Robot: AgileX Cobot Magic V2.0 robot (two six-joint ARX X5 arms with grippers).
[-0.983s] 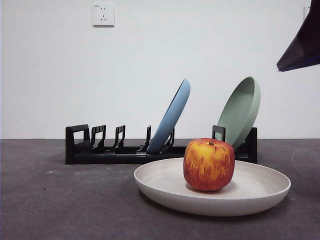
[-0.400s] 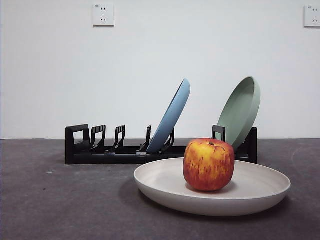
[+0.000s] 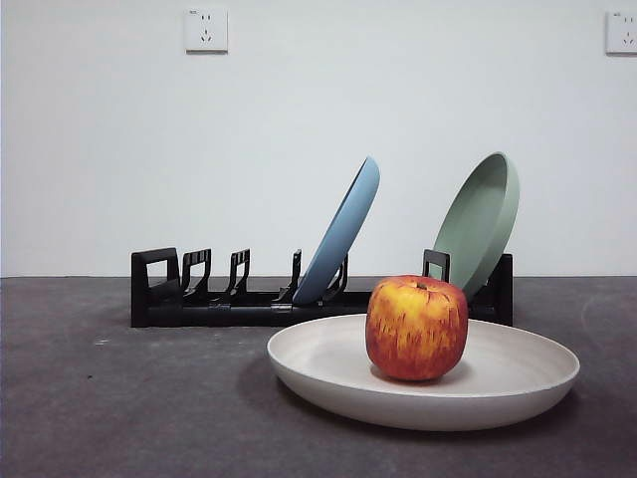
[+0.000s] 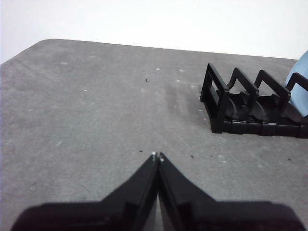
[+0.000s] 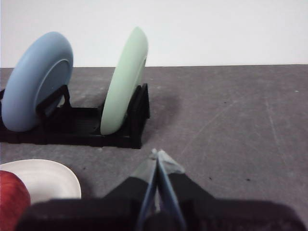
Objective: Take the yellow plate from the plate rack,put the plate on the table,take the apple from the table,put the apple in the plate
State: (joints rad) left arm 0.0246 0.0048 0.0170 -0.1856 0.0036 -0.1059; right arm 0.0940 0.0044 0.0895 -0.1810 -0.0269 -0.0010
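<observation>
The yellow plate (image 3: 423, 378), pale cream, lies flat on the table (image 3: 119, 408) in front of the plate rack (image 3: 214, 299). The apple (image 3: 416, 327), streaky red and yellow, sits upright in the plate. In the right wrist view the plate's rim (image 5: 45, 178) and the apple's edge (image 5: 10, 197) show beside my right gripper (image 5: 157, 155), which is shut and empty, apart from both. My left gripper (image 4: 157, 156) is shut and empty over bare table, short of the rack's handle end (image 4: 217, 103). Neither gripper shows in the front view.
A light blue plate (image 3: 343, 231) and a sage green plate (image 3: 480, 221) lean in the rack's slots. They also show in the right wrist view, blue (image 5: 36, 79) and green (image 5: 125, 79). Wall sockets (image 3: 206, 30) are on the white wall behind.
A dark arm tip at the front view's top right corner one second ago has left the picture. The plate, apple and rack have not moved.
</observation>
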